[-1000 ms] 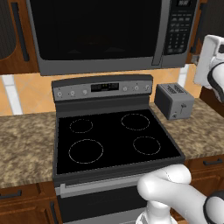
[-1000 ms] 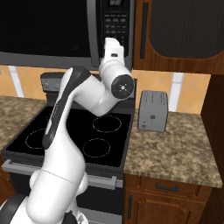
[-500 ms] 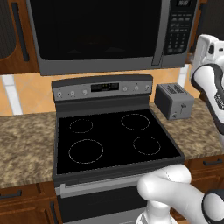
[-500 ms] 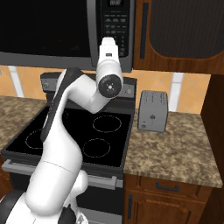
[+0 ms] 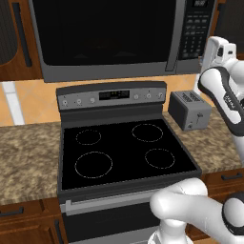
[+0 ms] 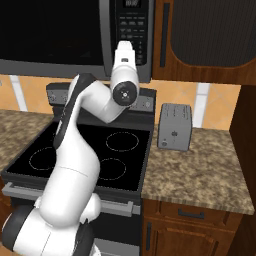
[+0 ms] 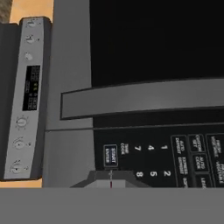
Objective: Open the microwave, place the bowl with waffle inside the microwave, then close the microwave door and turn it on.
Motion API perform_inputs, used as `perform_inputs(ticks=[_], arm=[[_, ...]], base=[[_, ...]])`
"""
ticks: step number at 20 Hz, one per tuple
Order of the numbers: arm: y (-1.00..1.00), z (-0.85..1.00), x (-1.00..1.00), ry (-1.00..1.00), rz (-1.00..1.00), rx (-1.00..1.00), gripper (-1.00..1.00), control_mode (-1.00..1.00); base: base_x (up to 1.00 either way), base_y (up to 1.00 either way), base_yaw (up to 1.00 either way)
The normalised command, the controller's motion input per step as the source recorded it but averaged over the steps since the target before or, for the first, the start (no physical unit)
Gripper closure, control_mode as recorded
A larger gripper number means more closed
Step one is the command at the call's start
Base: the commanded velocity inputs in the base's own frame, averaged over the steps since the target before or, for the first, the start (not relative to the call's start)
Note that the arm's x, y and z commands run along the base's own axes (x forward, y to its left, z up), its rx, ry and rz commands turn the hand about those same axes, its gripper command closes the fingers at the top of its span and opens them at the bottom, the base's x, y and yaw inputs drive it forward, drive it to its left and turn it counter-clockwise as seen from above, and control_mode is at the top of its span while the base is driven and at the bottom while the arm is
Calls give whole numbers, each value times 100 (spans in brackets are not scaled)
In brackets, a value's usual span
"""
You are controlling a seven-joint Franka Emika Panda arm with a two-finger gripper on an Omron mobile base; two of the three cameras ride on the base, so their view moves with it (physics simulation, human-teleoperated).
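Note:
The microwave [image 5: 109, 71] hangs above the stove, and its door [image 5: 105, 33] of dark glass is shut. My gripper [image 6: 125, 46] is raised in front of the keypad strip [image 6: 134, 25] at the microwave's right end, with the hand [image 5: 218, 48] just right of the strip. In the rolled hand view the grey door handle [image 7: 144, 98] runs across the middle and the keypad [image 7: 170, 157] lies below it. My fingertips [image 7: 110, 177] sit pressed together close under the lower keys. The bowl and waffle are out of view.
A black-topped stove [image 5: 124, 147] with a control panel [image 7: 26, 96] stands below the microwave. A small grey toaster [image 5: 189, 110] sits on the granite counter [image 6: 200, 165] to the right. Wooden cabinets [image 6: 205, 35] flank the microwave.
The hand has swung left and slightly up toward the microwave's keypad strip. The microwave door stays shut.

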Motion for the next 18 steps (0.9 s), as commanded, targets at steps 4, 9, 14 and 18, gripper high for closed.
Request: perform_inputs(ticks=[4,9,14,18], arm=[[0,0,37,0,0,1,100,-100],[0,0,33,0,0,1,100,-100],[0,0,31,0,0,0,100,-100],[0,0,35,0,0,0,100,-100]], base=[[0,0,0],[0,0,0],[0,0,0],[0,0,0]])
